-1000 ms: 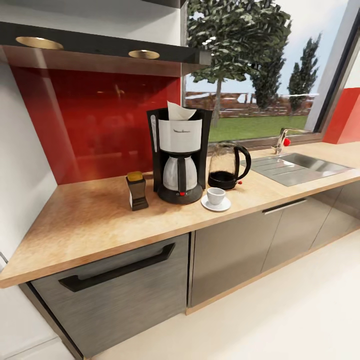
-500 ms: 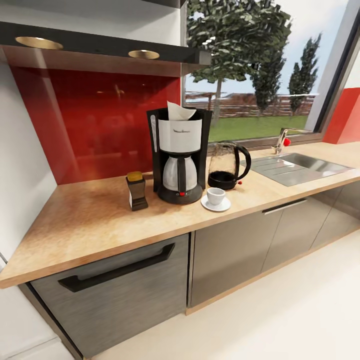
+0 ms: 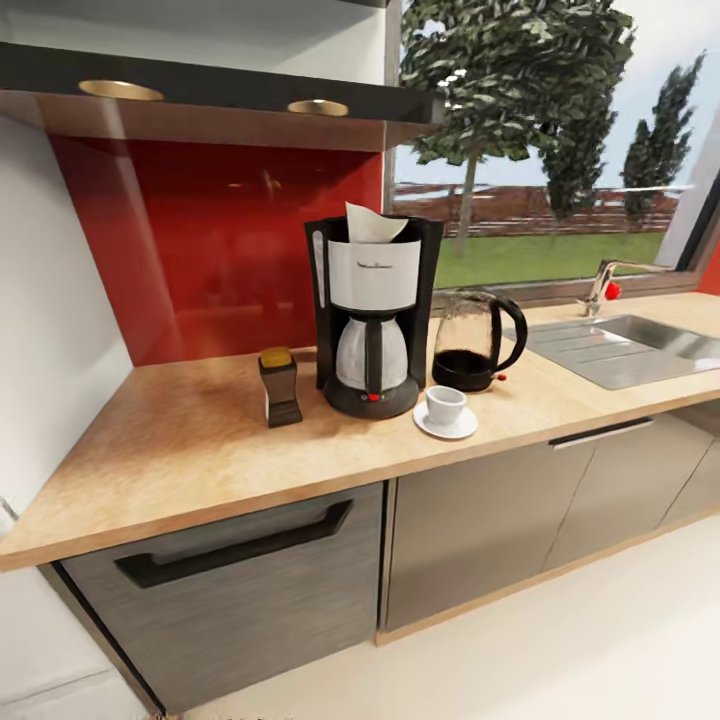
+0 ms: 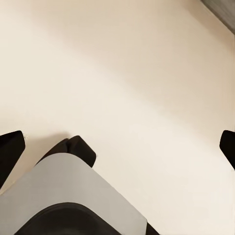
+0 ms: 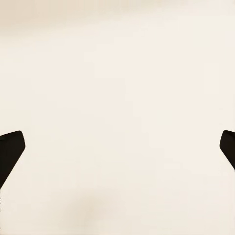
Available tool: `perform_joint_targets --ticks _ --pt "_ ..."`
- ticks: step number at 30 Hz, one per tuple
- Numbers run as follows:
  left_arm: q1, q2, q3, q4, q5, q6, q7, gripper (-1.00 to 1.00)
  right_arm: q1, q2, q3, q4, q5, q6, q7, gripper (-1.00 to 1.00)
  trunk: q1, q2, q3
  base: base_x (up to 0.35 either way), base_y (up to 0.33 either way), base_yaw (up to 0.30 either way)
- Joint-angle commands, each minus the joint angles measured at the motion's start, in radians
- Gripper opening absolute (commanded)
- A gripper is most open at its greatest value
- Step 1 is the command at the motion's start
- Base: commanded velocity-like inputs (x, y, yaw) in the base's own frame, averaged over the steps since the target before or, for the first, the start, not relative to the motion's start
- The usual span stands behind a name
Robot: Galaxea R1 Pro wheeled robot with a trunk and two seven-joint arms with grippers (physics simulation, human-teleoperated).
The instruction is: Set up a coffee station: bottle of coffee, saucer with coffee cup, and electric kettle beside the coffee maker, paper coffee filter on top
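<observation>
A: What is sitting on the desk [image 3: 200, 440]?

B: The coffee maker [image 3: 372, 315] is standing upright near the red back wall [image 3: 220, 250], with the paper coffee filter [image 3: 372, 224] poking out of its top. The bottle of coffee [image 3: 279, 386] is standing just beside it, on the side toward the white wall [image 3: 50, 330], apart from it. On the other side, the electric kettle [image 3: 472, 342] is sitting near the machine, its handle pointing toward the sink [image 3: 640, 345].

A: And the cup?

B: The coffee cup [image 3: 445, 405] is resting upright on the saucer [image 3: 446, 423], which is lying on the desk just in front of the kettle and beside the machine's base.

A: How are the claws looking?

B: The left claw [image 4: 120, 147] is hanging over the pale floor [image 4: 127, 73]; one dark fingertip is showing at each side edge of the left wrist view, so its fingers are spread wide with nothing between them. A grey and black part of the robot [image 4: 68, 196] is lying below it. The right claw [image 5: 120, 147] is showing the same way, its fingertips wide apart over bare floor and gripping nothing.

A: Anything else around the desk?

B: Grey cabinet fronts [image 3: 470, 520] are running beneath it, with a dark-handled drawer [image 3: 235, 570] below the bottle. A tap with a red knob [image 3: 605, 285] is standing behind the sink, and trees are showing through the window [image 3: 540, 150].
</observation>
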State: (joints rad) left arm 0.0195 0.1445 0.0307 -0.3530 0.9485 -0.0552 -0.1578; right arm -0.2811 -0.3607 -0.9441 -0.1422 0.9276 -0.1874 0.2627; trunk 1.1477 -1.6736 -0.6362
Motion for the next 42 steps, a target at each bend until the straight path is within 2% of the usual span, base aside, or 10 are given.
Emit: perform_joint_targets --ticks 1,8,9,19,37,38,41,42 --pt "0.000 0.000 0.003 -0.001 0.006 0.001 -0.005 1.00 -0.001 0.000 -0.009 0.000 0.007 -0.003 0.005 1.00 0.000 0.000 -0.001 0.012 -0.017 0.269" --pt "0.000 0.000 0.002 -0.001 0.006 0.001 -0.005 1.00 0.000 0.003 -0.007 0.002 0.011 -0.004 0.005 1.00 0.000 0.000 -0.001 0.004 -0.046 0.272" --pt "0.000 0.000 0.002 -0.001 0.006 0.001 -0.005 1.00 0.000 0.016 -0.006 0.006 0.014 -0.004 0.005 1.00 0.000 0.000 -0.001 0.000 -0.244 0.222" --pt "0.000 0.000 -0.001 -0.001 0.006 0.002 -0.003 1.00 0.000 0.033 -0.005 0.035 0.034 -0.005 0.003 1.00 0.000 0.000 -0.001 0.000 -0.297 0.080" --pt "0.000 0.000 0.002 -0.001 0.006 0.002 -0.003 1.00 0.002 0.060 -0.005 0.040 0.037 -0.003 -0.005 1.00 0.000 0.000 -0.001 0.023 -0.313 0.226" --pt "0.000 0.000 0.002 -0.001 0.006 0.001 -0.004 1.00 0.002 0.078 -0.005 0.075 0.036 -0.003 -0.005 1.00 0.000 0.000 -0.001 0.018 -0.047 0.022" --pt "0.000 0.000 0.001 -0.001 0.006 -0.001 -0.005 1.00 0.002 0.094 -0.005 0.134 0.035 -0.003 -0.005 1.00 0.000 0.000 -0.001 0.010 -0.027 0.013" --pt "0.000 0.000 0.001 -0.001 0.006 -0.001 -0.005 1.00 0.002 0.115 -0.005 0.165 0.035 -0.001 -0.005 1.00 0.000 0.000 -0.001 0.004 -0.010 0.005"
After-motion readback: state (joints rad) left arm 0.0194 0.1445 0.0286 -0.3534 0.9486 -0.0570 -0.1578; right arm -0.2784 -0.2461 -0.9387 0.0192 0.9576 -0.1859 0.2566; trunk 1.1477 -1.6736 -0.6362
